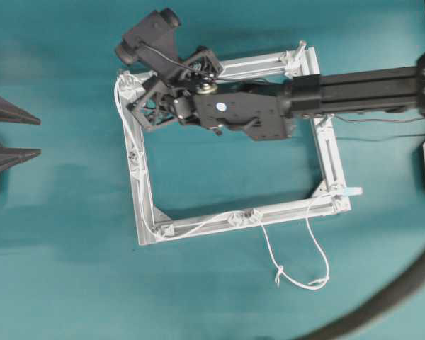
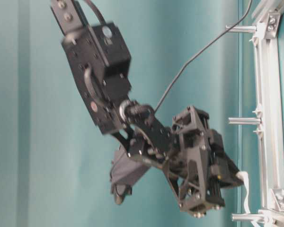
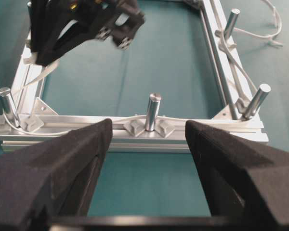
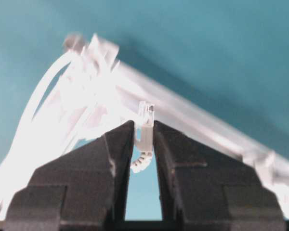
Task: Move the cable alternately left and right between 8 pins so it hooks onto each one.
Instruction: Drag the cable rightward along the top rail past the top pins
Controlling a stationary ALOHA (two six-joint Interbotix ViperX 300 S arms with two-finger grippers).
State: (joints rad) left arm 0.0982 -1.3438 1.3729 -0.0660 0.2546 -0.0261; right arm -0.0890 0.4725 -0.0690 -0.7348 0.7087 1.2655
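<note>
The thin white cable (image 1: 136, 166) runs up the left rail of the silver frame (image 1: 328, 152) and along its bottom rail, with a loose knotted loop (image 1: 297, 278) lying on the table below. A light-blue tag (image 1: 352, 191) lies at the frame's lower right corner. My right gripper (image 1: 132, 94) reaches across to the frame's top-left corner; in its wrist view the right gripper (image 4: 144, 132) is shut on the cable's clear end plug (image 4: 145, 115). My left gripper (image 3: 148, 144) is open and empty, facing a rail with upright pins (image 3: 152, 110). The cable passes this middle pin.
The left gripper's fingers (image 1: 10, 117) sit at the table's far left, well away from the frame. A thick dark hose (image 1: 389, 297) curves across the lower right. Teal cloth (image 1: 64, 283) covers the table. Further pins (image 2: 244, 121) stick out from the frame in the table-level view.
</note>
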